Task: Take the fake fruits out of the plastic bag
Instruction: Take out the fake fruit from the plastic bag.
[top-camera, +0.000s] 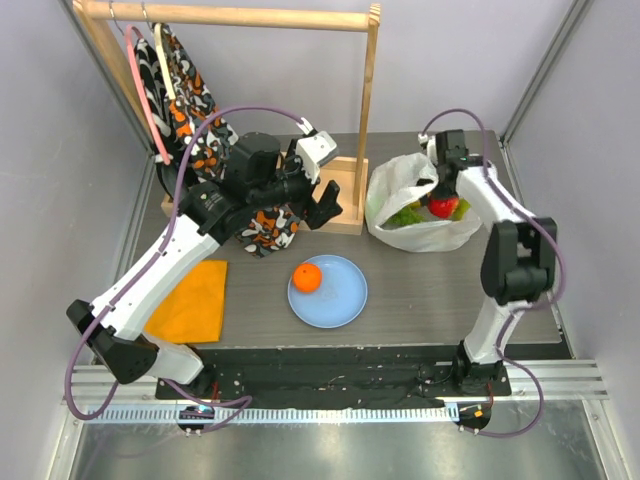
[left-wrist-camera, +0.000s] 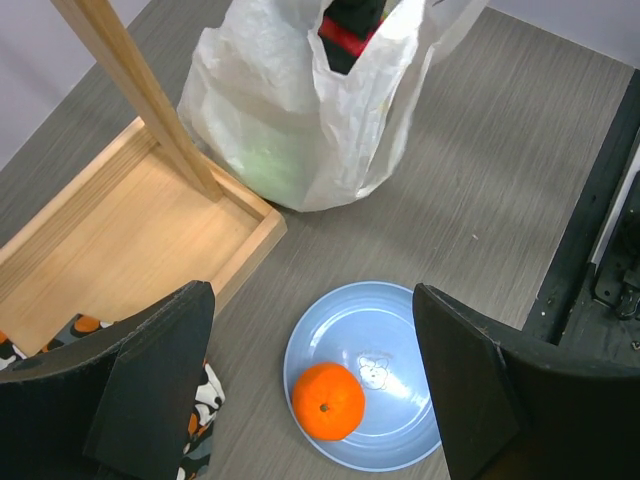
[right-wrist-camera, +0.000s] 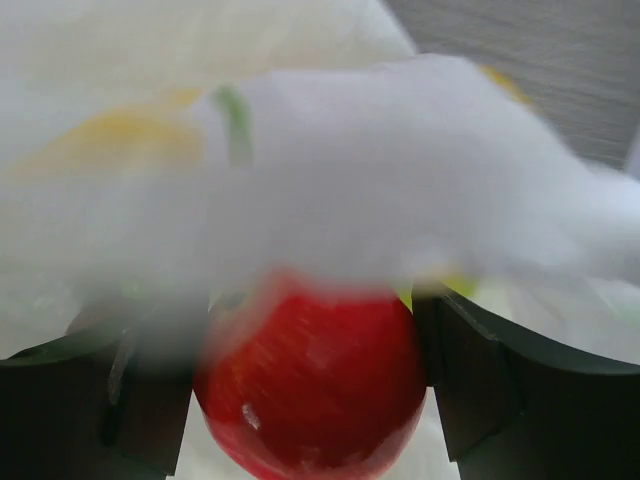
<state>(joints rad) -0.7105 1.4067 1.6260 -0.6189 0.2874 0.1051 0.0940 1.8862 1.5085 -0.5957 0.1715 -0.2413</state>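
The plastic bag lies open at the back right of the table. Reaching down into its mouth, my right gripper has its two fingers against the sides of a red apple, shut on it. Bag film blurs the upper half of the right wrist view. Green fruit shows inside the bag next to the apple. An orange rests on the light-blue plate. Above and behind the plate my left gripper hangs open, holding nothing.
A wooden rack with a tray base and an upright post stands just left of the bag. Patterned cloth hangs from its rail. A folded orange cloth lies at the front left.
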